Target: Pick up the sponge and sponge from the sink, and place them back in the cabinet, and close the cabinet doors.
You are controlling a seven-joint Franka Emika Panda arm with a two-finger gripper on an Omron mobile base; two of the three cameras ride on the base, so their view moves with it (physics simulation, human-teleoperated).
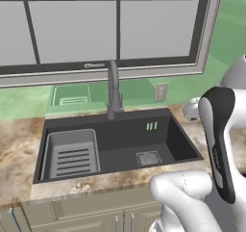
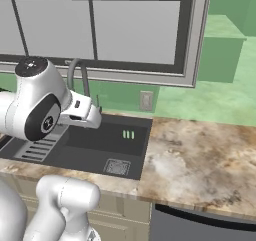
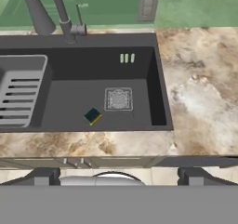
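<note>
The sink (image 3: pixel 158 79) is a black basin with a grey slotted rack (image 3: pixel 21 95) on its left and a square drain (image 3: pixel 118 99). On the basin floor, just left of the drain, lies one small sponge (image 3: pixel 93 116) with a dark green top and a yellow edge. My gripper (image 3: pixel 118 177) hovers above the counter's front edge, well short of the sponge. It is open wide with nothing between its fingertips (image 3: pixel 44 176). In the left base view the sink (image 1: pixel 185 139) shows its rack and drain, and the grey faucet (image 1: pixel 114 94) stands behind it. The cabinet and its doors are out of view.
Marbled counter (image 2: pixel 200 155) runs right of the sink, with a dark appliance front (image 2: pixel 200 225) below it. A wall outlet (image 1: pixel 161 91) sits on the green backsplash under a large window (image 1: pixel 115 24). Base cupboard fronts (image 1: pixel 96 216) lie under the sink. My own rounded hand shows at the right in the left base view.
</note>
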